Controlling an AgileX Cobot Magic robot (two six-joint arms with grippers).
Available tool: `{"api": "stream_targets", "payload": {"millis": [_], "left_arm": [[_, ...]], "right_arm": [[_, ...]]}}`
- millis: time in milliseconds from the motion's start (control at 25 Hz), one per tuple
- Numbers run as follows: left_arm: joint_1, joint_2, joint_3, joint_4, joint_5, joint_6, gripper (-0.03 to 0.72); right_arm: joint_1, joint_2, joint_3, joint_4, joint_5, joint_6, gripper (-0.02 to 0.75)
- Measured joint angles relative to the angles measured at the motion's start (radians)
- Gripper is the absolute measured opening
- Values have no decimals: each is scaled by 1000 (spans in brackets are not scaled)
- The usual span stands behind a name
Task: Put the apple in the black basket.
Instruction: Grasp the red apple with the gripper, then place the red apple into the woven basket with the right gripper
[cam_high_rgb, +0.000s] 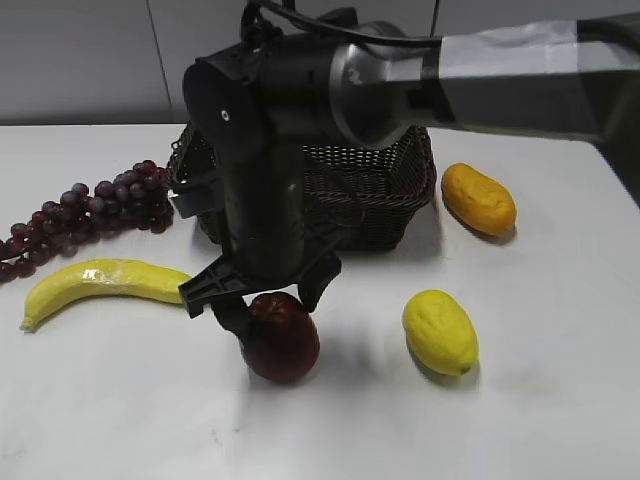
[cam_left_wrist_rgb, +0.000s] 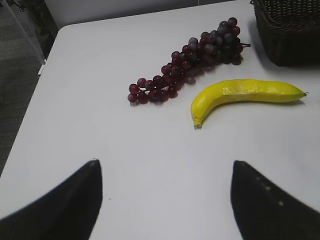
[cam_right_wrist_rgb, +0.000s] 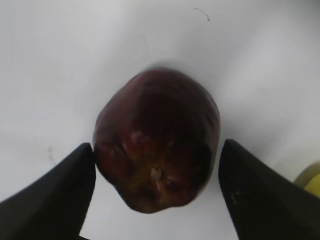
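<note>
Grasp step in hand: right gripper (cam_right_wrist_rgb: 156, 195) is straddling the apple (cam_right_wrist_rgb: 157, 152) on the table (cam_high_rgb: 560, 400), near side of the basket (cam_high_rgb: 385, 195), fingers spread, left one touching or almost touching, right one just beside it. Left gripper (cam_left_wrist_rgb: 165, 200) is hovering spread and empty at the left. Next move, judged: pinching the apple, lifting above the rim, carrying it far-side into the basket.
</note>
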Motion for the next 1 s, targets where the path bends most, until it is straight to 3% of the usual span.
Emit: {"api": "stream_targets", "payload": {"millis": [440,760,1000], "left_arm": [[0,0,0,0,0,0,590],[0,0,0,0,0,0,590],[0,0,0,1,0,0,590]], "right_arm": [[0,26,-39,5,41,-41,543],[-1,-1,-223,1,78,-146,541],[-26,-64,-469,-160,81,-177,541]]}}
